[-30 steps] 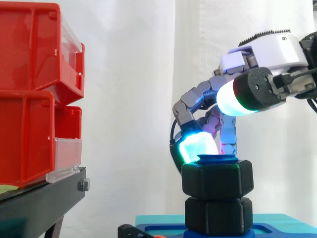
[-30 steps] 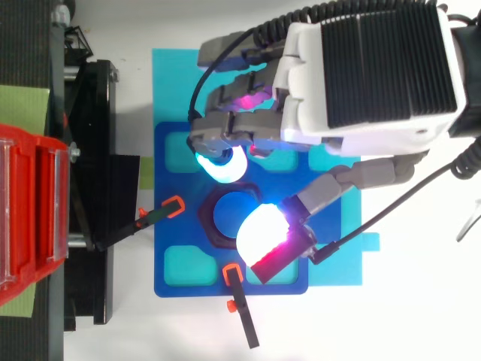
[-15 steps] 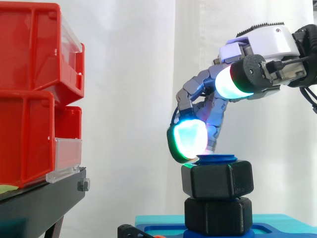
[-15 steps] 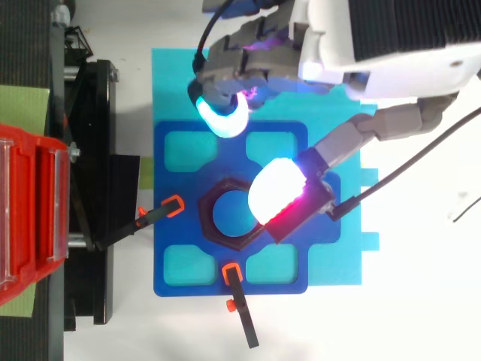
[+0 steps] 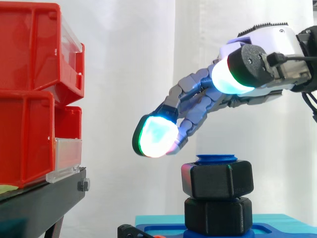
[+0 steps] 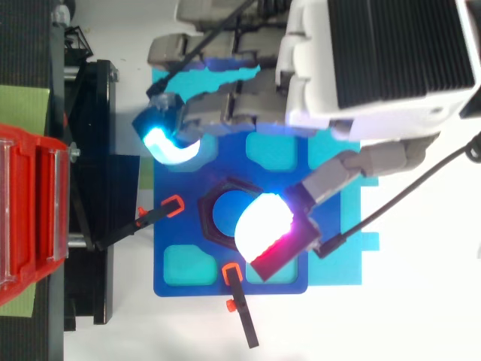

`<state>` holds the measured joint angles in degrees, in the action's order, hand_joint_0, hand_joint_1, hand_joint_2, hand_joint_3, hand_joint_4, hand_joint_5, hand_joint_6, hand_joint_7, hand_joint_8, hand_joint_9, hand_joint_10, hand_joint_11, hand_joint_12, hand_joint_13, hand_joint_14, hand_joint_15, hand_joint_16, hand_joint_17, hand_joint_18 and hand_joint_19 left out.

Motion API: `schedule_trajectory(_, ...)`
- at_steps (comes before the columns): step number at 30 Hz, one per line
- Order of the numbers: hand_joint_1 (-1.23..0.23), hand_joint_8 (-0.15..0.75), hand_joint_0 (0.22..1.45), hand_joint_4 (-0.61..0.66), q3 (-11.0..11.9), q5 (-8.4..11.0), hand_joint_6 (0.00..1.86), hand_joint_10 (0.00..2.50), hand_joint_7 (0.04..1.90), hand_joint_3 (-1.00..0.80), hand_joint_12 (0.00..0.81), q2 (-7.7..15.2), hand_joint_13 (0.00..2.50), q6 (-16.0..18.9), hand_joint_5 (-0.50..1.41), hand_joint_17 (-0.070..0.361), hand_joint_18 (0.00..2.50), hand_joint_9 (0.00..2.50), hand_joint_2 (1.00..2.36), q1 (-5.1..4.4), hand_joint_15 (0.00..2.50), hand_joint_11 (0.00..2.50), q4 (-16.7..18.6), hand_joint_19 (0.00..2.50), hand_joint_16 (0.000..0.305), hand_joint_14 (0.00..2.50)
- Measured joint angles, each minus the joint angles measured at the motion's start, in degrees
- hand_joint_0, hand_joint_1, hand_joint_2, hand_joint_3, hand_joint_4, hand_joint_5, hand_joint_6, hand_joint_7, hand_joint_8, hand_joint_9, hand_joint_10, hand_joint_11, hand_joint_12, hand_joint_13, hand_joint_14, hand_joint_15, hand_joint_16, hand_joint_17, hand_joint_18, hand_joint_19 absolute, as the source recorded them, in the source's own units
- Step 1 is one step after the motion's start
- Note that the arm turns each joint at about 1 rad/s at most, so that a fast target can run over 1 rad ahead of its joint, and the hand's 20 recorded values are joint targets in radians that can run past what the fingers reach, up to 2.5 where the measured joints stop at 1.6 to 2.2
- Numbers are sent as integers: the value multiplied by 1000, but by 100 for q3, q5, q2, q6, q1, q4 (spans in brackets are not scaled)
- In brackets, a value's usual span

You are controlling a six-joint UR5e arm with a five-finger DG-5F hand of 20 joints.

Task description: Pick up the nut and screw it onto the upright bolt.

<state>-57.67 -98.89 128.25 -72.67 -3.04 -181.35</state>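
Note:
A black hex nut (image 5: 218,179) sits on the upright blue bolt (image 5: 216,159), whose top pokes out just above it. A second black hex piece (image 5: 218,215) lies below it on the blue base plate (image 5: 277,229). From above, the nut (image 6: 214,195) rings the bolt (image 6: 227,212). My hand (image 5: 262,54) hovers above and to the right of the nut. Its fingers stretch out straight to the left, with a glowing fingertip (image 5: 156,137) hanging left of the bolt and clear of it. The thumb pad (image 6: 263,226) hangs over the nut's near edge. The hand holds nothing.
Red bins (image 5: 34,89) stack on a black stand (image 5: 39,203) at the left. Two black clamps with orange ends (image 6: 161,212) (image 6: 237,297) hold the blue base plate (image 6: 180,226), which lies on a cyan mat (image 6: 169,75).
The fingers have uncurled from the top of the nut and stretched out to the left, away from the bolt. The nut has stayed on the bolt.

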Motion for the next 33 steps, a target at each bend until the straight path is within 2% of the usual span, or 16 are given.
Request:
schedule_trajectory(5, -118, 205, 482, 136, -99, 129, 501, 0, 612, -500, 319, 3, 45, 156, -197, 96, 0, 326, 1000, -118, 0, 0, 156, 0, 42, 0)
schedule_trajectory(14, -116, 215, 482, 153, -190, 166, 501, 0, 657, -500, 323, 3, 51, 238, -189, 96, 0, 337, 1000, -241, 0, 0, 205, 0, 43, 0)
schedule_trajectory(22, -123, 227, 485, 169, -234, 170, 502, 0, 686, -500, 321, 4, 79, 295, -180, 95, 0, 367, 1000, -274, 0, 0, 209, 0, 42, 0)
schedule_trajectory(33, -154, 247, 495, 222, -257, 152, 503, 0, 827, -500, 316, 5, 144, 383, -144, 86, 0, 432, 1000, -249, 0, 0, 288, 0, 38, 0)
